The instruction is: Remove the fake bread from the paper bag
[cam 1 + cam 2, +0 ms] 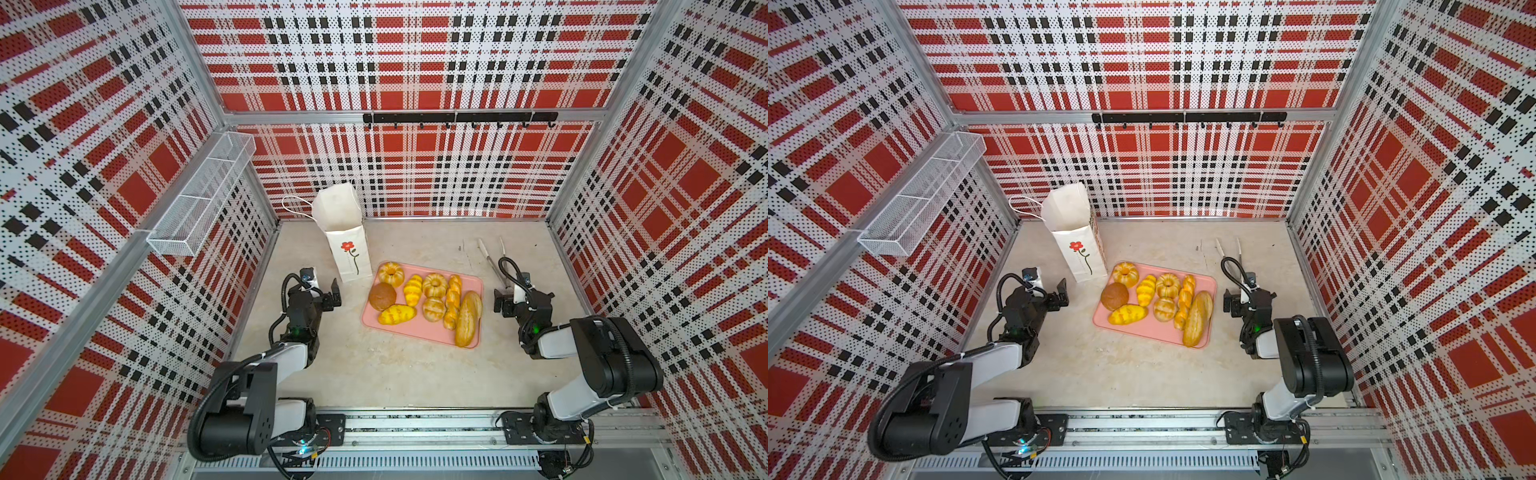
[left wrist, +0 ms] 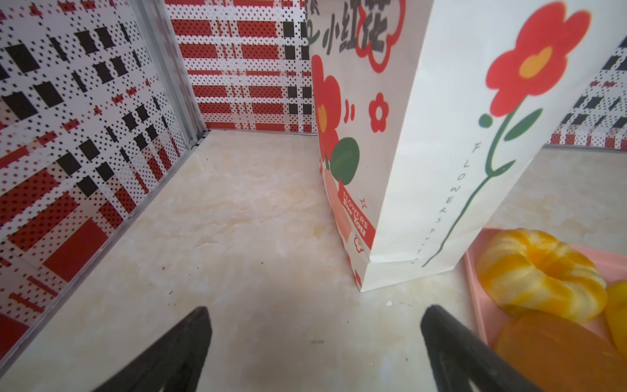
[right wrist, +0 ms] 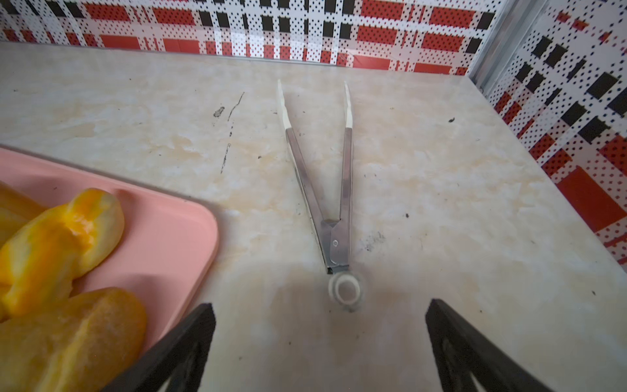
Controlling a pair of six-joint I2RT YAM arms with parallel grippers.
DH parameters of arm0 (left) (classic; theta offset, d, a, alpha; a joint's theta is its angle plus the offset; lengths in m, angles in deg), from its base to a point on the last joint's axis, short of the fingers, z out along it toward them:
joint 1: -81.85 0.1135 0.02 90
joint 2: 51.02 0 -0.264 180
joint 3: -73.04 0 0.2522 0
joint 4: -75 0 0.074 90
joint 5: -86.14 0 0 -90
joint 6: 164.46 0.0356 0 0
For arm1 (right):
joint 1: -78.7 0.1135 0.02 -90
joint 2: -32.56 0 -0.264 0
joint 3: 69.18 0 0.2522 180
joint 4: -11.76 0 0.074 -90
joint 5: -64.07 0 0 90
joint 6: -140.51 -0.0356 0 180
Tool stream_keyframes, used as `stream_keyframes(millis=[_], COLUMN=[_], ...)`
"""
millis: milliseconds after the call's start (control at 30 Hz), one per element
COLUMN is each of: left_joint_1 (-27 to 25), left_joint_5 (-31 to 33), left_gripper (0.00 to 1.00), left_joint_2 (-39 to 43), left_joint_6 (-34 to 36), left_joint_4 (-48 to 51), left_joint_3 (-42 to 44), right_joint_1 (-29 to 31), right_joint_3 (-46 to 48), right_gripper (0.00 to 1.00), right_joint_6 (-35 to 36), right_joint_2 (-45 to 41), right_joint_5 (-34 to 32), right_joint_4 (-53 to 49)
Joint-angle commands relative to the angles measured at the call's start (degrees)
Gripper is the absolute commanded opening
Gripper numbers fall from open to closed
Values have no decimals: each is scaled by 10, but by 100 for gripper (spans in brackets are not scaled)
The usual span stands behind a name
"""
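The white paper bag [image 1: 348, 249] [image 1: 1079, 253] with a red flower stands upright at the back left, mouth open, only white paper showing inside. Several glossy yellow fake bread pieces lie on the pink tray [image 1: 415, 330] [image 1: 1142, 328]: a ring bun [image 1: 390, 273], a dark brown bun [image 1: 382, 296], a long loaf [image 1: 467, 318]. My left gripper [image 1: 332, 296] [image 2: 314, 310] is open and empty, raised, just left of the bag [image 2: 424, 152] and the ring bun [image 2: 539, 275]. My right gripper [image 1: 500, 303] [image 3: 320, 305] is open and empty, right of the tray.
Metal tongs [image 1: 492, 257] [image 3: 325, 190] lie spread on the table just beyond my right gripper. A wire basket [image 1: 199, 195] hangs on the left wall and a black hook rail [image 1: 459, 118] on the back wall. Plaid walls close in three sides.
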Motion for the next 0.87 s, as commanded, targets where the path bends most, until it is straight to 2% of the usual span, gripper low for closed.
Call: stream_keyframes(millis=[0,67,133,167,233,300,367,833], left_joint_1=[-7,-14,-11,-11,-19,-41,-56,-64], left_joint_5=[-19,-15,9,2,-1,87,128,141], left_gripper=[99,100,99,100,99,99,99,100], left_joint_2=[-93,-147,-97,-98,-114,-116,-123,-127], left_joint_6=[32,40,30,34,41,37,46,50], left_joint_4=[-154,-242,-96,-70,-114,-129,-121,-130], left_joint_3=[11,12,-16,-29,-26,-19,-30,-29], right_joint_1=[-2,-2,-2,-2,-2,-2,-2,0], right_joint_3=[-8,-15,-37,-49,-44,-50,-48,-50], right_gripper=[100,100,100,100,100,100,100,100], right_joint_6=[-2,-11,-18,-13,-13,-13,-11,-10], right_joint_2=[-7,3,-3,1,-3,-4,-1,-1], right_joint_5=[-14,-48,-60,-55,-53,-54,-53,-52], right_joint_4=[78,86,32,17,18,5,13,10])
